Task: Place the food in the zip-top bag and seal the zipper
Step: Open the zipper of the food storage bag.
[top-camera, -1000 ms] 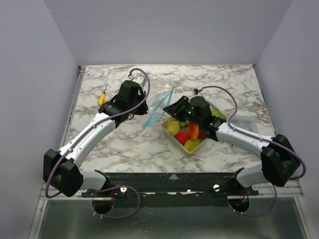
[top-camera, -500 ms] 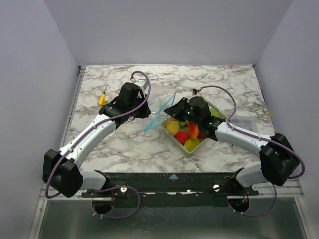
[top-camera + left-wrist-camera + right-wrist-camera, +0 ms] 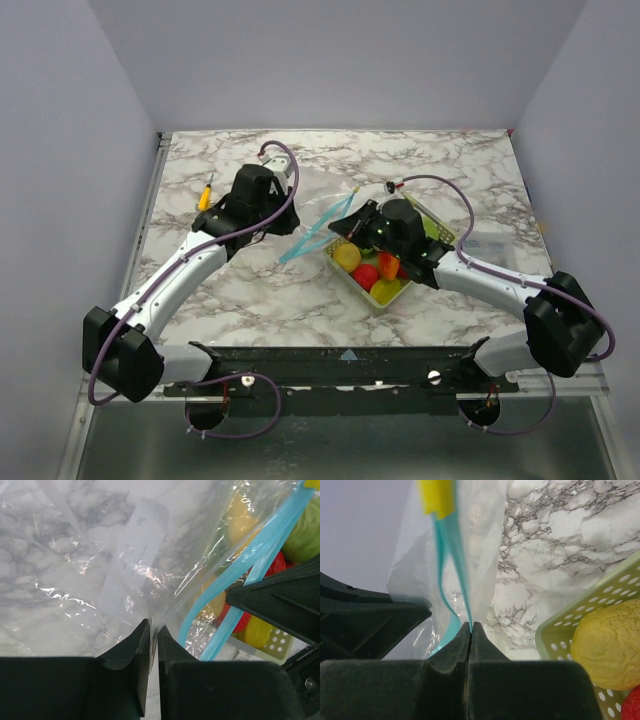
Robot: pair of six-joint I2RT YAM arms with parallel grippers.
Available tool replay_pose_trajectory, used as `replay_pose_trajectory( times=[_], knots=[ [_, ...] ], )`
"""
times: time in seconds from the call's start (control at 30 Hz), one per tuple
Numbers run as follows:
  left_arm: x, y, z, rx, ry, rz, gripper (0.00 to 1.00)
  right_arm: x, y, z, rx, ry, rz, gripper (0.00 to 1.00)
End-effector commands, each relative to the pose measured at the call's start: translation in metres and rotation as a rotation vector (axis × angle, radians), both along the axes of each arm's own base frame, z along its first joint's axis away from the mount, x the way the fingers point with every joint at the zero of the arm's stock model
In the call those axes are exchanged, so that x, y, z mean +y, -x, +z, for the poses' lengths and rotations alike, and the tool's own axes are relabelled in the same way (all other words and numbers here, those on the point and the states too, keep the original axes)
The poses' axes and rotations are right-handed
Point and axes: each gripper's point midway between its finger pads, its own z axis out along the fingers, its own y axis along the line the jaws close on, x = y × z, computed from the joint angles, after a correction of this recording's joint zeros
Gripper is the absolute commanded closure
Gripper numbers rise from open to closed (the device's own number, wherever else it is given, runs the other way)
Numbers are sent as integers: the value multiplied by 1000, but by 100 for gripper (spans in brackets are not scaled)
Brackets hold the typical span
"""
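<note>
The clear zip-top bag (image 3: 318,213) hangs stretched between my two grippers, left of the basket. My left gripper (image 3: 154,630) is just starting to open on the bag's thin clear film, with the light-blue zipper (image 3: 260,550) running slantwise to its right. My right gripper (image 3: 471,625) is shut on one lip of the zipper (image 3: 454,555), just below a yellow slider tab (image 3: 437,497); the other lip bows away to the left. The food (image 3: 366,268), red, yellow, orange and green toy pieces, lies in the yellow-green mesh basket (image 3: 352,286). A yellow piece (image 3: 607,645) shows beside my right fingers.
The basket rim (image 3: 555,630) is close on the right of my right gripper. A small yellow-orange object (image 3: 205,195) lies on the marble table near its left edge. A flat clear packet (image 3: 492,240) lies at the right. Grey walls enclose the table.
My right gripper has shut on the zipper strip. The bag's mouth has swung a little left and lower, and the left arm has shifted slightly with its fingers starting to open on the bag film.
</note>
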Motion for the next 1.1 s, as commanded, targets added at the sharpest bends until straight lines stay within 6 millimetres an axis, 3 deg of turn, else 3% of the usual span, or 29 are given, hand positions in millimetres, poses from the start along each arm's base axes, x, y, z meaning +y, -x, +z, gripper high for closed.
replay_pose_trajectory(
  times=[0.0, 0.07, 0.13, 0.23, 0.47, 0.7, 0.87, 1.07],
  knots=[
    [-3, 4, 41, -164, 59, -74, 68, 7, 2, 16, -24, -28, 22, 100],
    [-3, 8, 54, -230, 82, -88, 54, 10, 2, 19, -17, -42, 32, 100],
    [-4, 10, 64, -287, 80, -101, 52, 13, 2, 24, -9, -53, 37, 100],
    [-8, 11, 69, -334, 34, -109, 52, 16, 3, 31, -6, -59, 50, 100],
    [-38, 23, 69, -343, -58, -163, 49, 16, 3, 47, -27, -86, 53, 100],
    [-31, 22, 65, -422, -219, -142, 51, 19, 6, 52, -31, -115, 67, 100],
    [-31, 20, 60, -430, -267, -137, 62, 19, 5, 58, -43, -128, 67, 100],
    [-40, 20, 49, -416, -269, -170, 55, 22, 5, 59, -38, -139, 75, 100]
  ],
)
